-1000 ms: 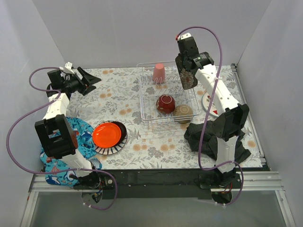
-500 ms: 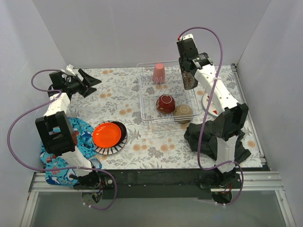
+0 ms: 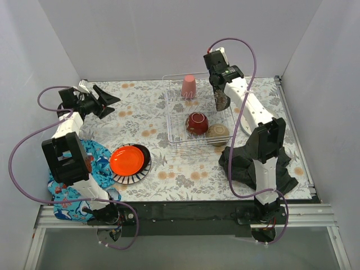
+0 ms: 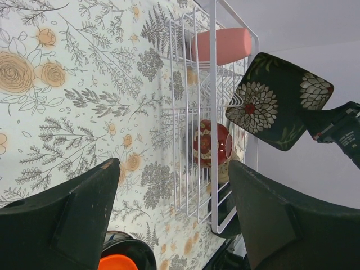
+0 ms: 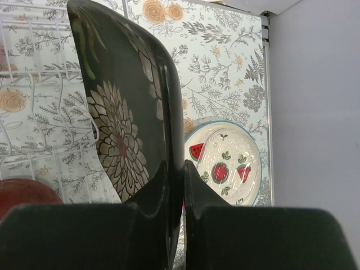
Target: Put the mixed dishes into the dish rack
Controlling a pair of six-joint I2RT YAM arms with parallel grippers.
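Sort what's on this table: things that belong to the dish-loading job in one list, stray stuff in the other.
Job: white wire dish rack; pink cup; red bowl; dark tan-bottomed bowl; black square flowered plate; round orange plate; black plate beneath it; striped-rim white plate; white watermelon-marked plate.
Lying about: crumpled black cloth; blue patterned cloth.

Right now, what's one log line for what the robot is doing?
right fingers: shut on black flowered plate | plate: over dish rack | left fingers: open, empty
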